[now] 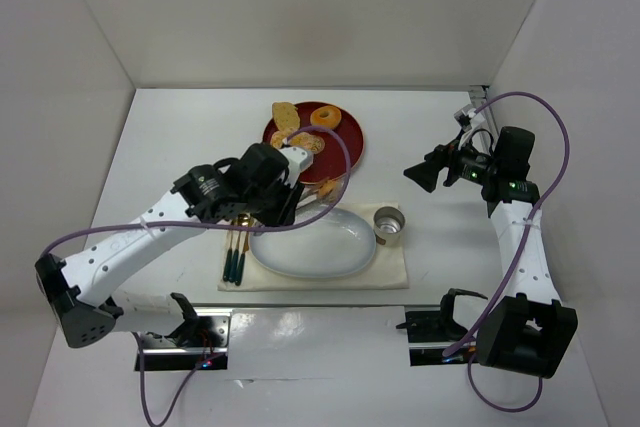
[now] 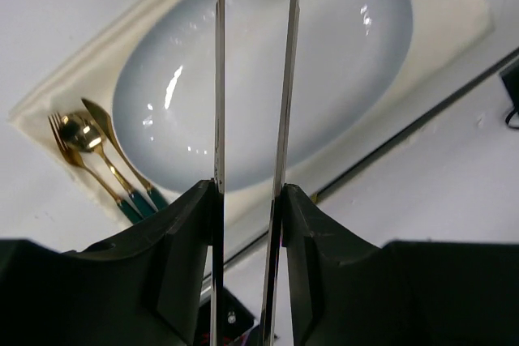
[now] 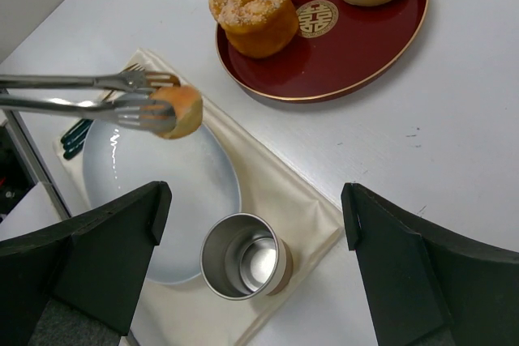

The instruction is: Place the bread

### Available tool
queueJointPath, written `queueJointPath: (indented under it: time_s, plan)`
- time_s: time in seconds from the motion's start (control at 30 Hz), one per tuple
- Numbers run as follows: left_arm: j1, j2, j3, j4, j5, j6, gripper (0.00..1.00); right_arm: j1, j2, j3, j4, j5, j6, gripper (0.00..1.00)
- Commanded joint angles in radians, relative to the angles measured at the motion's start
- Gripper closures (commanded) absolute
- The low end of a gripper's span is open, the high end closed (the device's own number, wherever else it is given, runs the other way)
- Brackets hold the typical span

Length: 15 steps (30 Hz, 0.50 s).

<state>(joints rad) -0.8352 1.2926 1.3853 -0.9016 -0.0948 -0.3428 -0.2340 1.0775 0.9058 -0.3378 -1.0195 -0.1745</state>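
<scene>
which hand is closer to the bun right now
Left. The left hand holds the tongs that pinch the bun over the white plate; the right hand hangs open off to the side, beyond the metal cup.

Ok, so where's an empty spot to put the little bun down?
The white plate is all bare, between the gold cutlery and the metal cup; the bun hangs over its edge in the tongs. The table right of the cup is bare too. The red tray has pastries at its back and left.
</scene>
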Motion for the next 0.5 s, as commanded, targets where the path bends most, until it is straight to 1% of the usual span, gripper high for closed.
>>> queueJointPath:
  time_s: [0.0, 0.17, 0.37, 0.43, 0.47]
  plan:
    - [-0.018, -0.047, -0.058, -0.036, 0.035, 0.001, 1.0, -0.005, -0.014, 0.035, -0.003, -0.025, -0.013, 0.0]
    - [-0.027, -0.047, -0.15, -0.036, 0.072, 0.001, 1.0, -0.005, -0.014, 0.035, 0.006, -0.016, -0.013, 0.0]
    - [-0.027, -0.027, -0.203, -0.017, 0.09, 0.001, 1.0, -0.005, -0.005, 0.035, 0.006, -0.016, -0.013, 0.0]
    - [-0.027, -0.027, -0.203, -0.005, 0.099, 0.001, 0.95, -0.005, -0.005, 0.035, 0.006, -0.016, -0.013, 0.0]
    - [-0.027, -0.027, -0.212, -0.005, 0.099, 0.001, 0.89, -0.005, -0.005, 0.035, 0.006, -0.016, -0.013, 0.0]
